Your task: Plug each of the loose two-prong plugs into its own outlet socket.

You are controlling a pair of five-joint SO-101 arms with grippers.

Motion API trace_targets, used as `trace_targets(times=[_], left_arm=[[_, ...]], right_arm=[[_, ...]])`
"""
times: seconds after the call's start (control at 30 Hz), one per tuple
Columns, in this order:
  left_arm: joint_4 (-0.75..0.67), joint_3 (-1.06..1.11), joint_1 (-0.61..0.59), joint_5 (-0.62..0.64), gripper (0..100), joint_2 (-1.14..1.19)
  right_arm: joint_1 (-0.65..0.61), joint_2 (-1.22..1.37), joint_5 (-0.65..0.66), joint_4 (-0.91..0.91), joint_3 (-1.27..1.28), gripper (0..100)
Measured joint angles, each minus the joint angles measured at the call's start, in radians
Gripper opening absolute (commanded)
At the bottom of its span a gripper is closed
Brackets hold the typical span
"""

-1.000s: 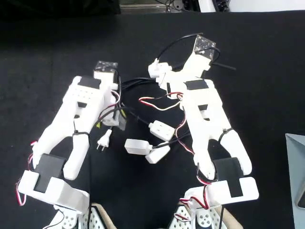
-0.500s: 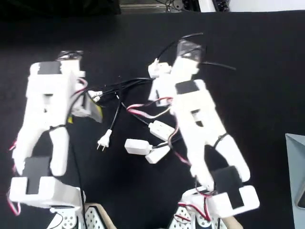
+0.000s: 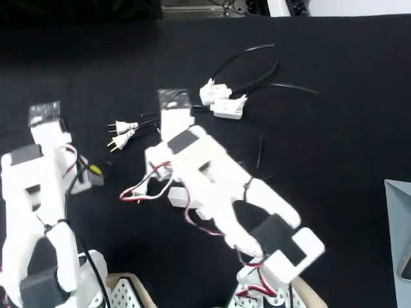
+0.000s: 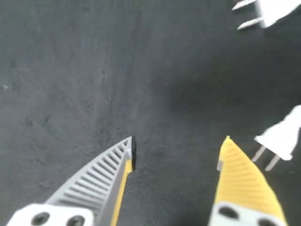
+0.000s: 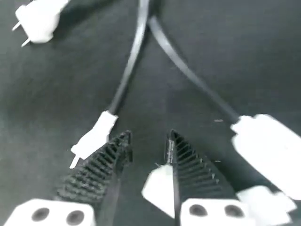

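1. The left end effector (image 4: 178, 146) hangs over bare black cloth. Its ribbed grey finger and yellow finger are spread wide, with nothing between them.
2. The right end effector (image 5: 148, 138) has its two ribbed black fingers only a narrow gap apart, and they pinch nothing.
3. In the high view the first white two-prong plug (image 3: 126, 126) and the second white plug (image 3: 119, 142) lie side by side on the black desk (image 3: 334, 147). They sit between the two arms, prongs pointing towards the left arm and unplugged.
4. Thin black cables (image 3: 149, 120) run from the plugs towards the right arm's wrist.
5. The left wrist view shows both plugs just beyond the yellow finger. One is close beside it and the other farther off; neither touches the finger.
6. In the right wrist view one plug lies just beside a black fingertip, though I cannot tell whether they touch. The other plug lies well apart.
7. Two white outlet sockets (image 3: 215, 92) (image 3: 229, 108) lie touching at the far side of the desk, each on its own black cord and with no plug in it.
8. A white plastic block (image 3: 176, 196) pokes out from under the right arm, partly hidden, so I cannot tell what it is.
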Motion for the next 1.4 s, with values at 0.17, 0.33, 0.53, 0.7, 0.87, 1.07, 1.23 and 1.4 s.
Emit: trace_targets(times=[0.17, 0.33, 0.53, 0.7, 0.87, 1.07, 1.23, 1.4], left_arm=[[-0.147, 0.157, -0.061, -0.003, 29, -0.005], [-0.219, 0.224, -0.080, -0.003, 29, -0.005], [-0.233, 0.244, -0.081, -0.003, 28, -0.009], [-0.233, 0.255, -0.081, -0.003, 28, -0.011], [-0.233, 0.255, -0.081, -0.003, 28, -0.011], [-0.233, 0.255, -0.081, -0.003, 28, -0.011], [-0.233, 0.255, -0.081, -0.003, 28, -0.011], [-0.233, 0.255, -0.081, -0.003, 28, -0.011]], right_arm=[[-0.069, 0.075, -0.026, 0.000, -0.060, 11.4], [-0.114, 0.152, -0.063, -0.002, -0.091, 11.4], [-0.130, 0.232, -0.080, -0.002, -0.138, 11.4], [-0.137, 0.299, -0.104, -0.002, -0.216, 11.3], [-0.150, 0.344, -0.117, -0.006, -0.262, 11.3], [-0.160, 0.354, -0.117, -0.006, -0.270, 0.9], [-0.161, 0.354, -0.117, 0.003, -0.272, 2.1], [-0.155, 0.347, -0.086, 0.037, -0.276, 1.1]])
